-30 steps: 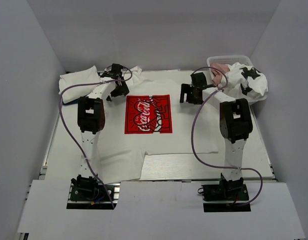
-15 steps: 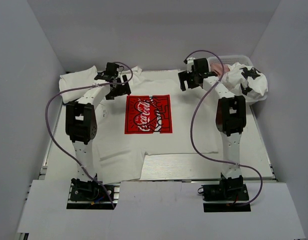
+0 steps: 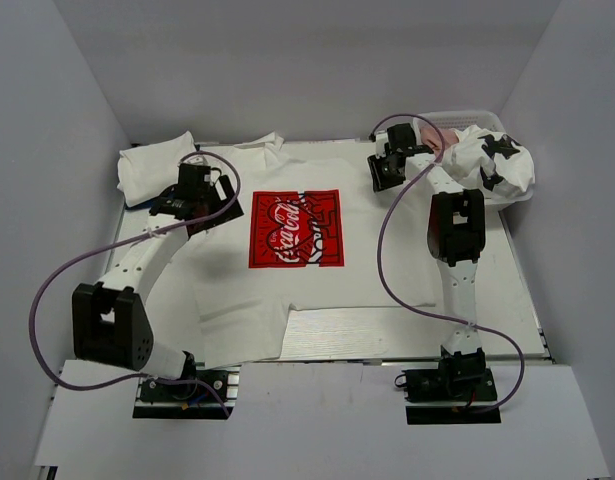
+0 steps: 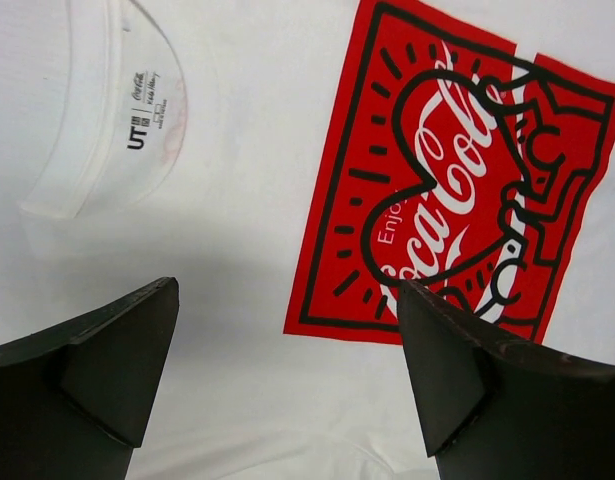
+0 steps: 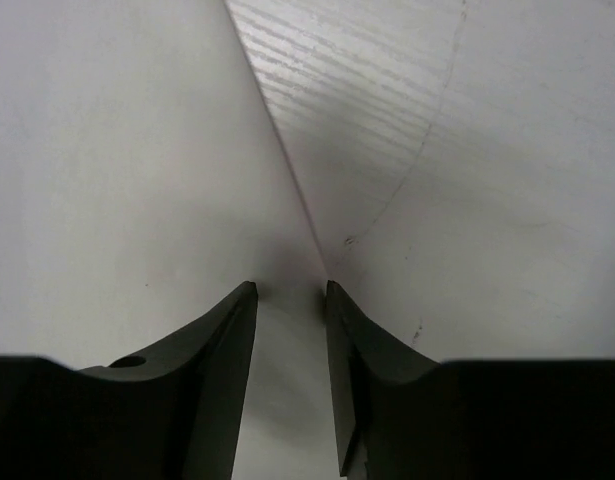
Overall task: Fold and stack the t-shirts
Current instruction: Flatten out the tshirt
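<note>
A white t-shirt (image 3: 287, 290) with a red chest print (image 3: 295, 228) lies spread flat on the table. My left gripper (image 3: 202, 200) hangs open over the shirt, just left of the print. In the left wrist view the collar label (image 4: 142, 100) and the red print (image 4: 457, 180) lie below the wide jaws of the left gripper (image 4: 287, 300), which hold nothing. My right gripper (image 3: 387, 165) is low at the shirt's far right hem corner. Its jaws (image 5: 290, 292) stand narrow but apart, astride a white cloth edge (image 5: 287, 170).
A white basket (image 3: 465, 117) at the far right holds a pink t-shirt (image 3: 437, 135) and a white one with black patches (image 3: 497, 165). A folded white t-shirt (image 3: 157, 165) lies at the far left. Grey walls enclose the table on three sides.
My left gripper has drawn back from the collar area to the left of the print. My right gripper has shifted at the shirt's far right hem corner, and its jaws have narrowed.
</note>
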{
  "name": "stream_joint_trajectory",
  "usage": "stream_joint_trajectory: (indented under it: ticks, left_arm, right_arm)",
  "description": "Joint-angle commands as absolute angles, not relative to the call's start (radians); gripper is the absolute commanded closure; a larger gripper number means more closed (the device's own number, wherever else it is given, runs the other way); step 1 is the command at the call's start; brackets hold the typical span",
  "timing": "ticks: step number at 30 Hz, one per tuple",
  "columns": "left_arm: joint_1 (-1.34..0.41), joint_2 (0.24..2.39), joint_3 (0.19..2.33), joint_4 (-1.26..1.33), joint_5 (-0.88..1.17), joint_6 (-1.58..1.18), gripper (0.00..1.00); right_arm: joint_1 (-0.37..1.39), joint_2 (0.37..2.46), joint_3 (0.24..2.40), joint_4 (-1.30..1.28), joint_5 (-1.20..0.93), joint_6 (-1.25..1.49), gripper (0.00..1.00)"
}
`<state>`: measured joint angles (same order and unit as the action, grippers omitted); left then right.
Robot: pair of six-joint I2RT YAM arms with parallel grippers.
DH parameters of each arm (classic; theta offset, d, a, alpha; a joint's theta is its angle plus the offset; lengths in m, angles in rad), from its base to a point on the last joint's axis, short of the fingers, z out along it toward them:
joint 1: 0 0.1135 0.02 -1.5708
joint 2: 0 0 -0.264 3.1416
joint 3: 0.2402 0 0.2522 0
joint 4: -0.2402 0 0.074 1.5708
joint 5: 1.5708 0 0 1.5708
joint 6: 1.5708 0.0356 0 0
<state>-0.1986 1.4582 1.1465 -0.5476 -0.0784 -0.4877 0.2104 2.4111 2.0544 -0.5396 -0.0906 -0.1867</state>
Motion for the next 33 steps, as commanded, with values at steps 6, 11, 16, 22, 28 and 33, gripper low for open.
stream_joint_trajectory:
  ticks: [6,11,16,22,28,33]
  left_arm:
    - [-0.198,1.313,1.111,-0.557,-0.169,-0.52,0.0]
    - [-0.198,1.313,1.111,-0.578,-0.178,-0.529,0.0]
    - [-0.198,1.324,1.121,-0.588,-0.178,-0.538,0.0]
    - [-0.198,1.304,1.095,-0.588,-0.192,-0.538,0.0]
    - [-0.198,1.295,1.063,-0.611,-0.225,-0.549,0.0]
    - [-0.198,1.285,1.031,-0.611,-0.225,-0.549,0.0]
  right_arm:
    - [0.199,2.361,2.04,-0.606,-0.118,-0.169,0.47]
    - [0.199,2.385,2.042,-0.652,-0.126,-0.164,0.61]
    - [0.196,2.375,2.063,-0.66,-0.11,-0.141,0.85]
    - [0.27,2.154,1.869,-0.511,0.063,-0.138,1.0]
    - [0.416,2.031,1.734,-0.483,0.244,-0.095,1.0]
    - [0.61,2.0,1.643,-0.544,0.443,0.027,1.0]
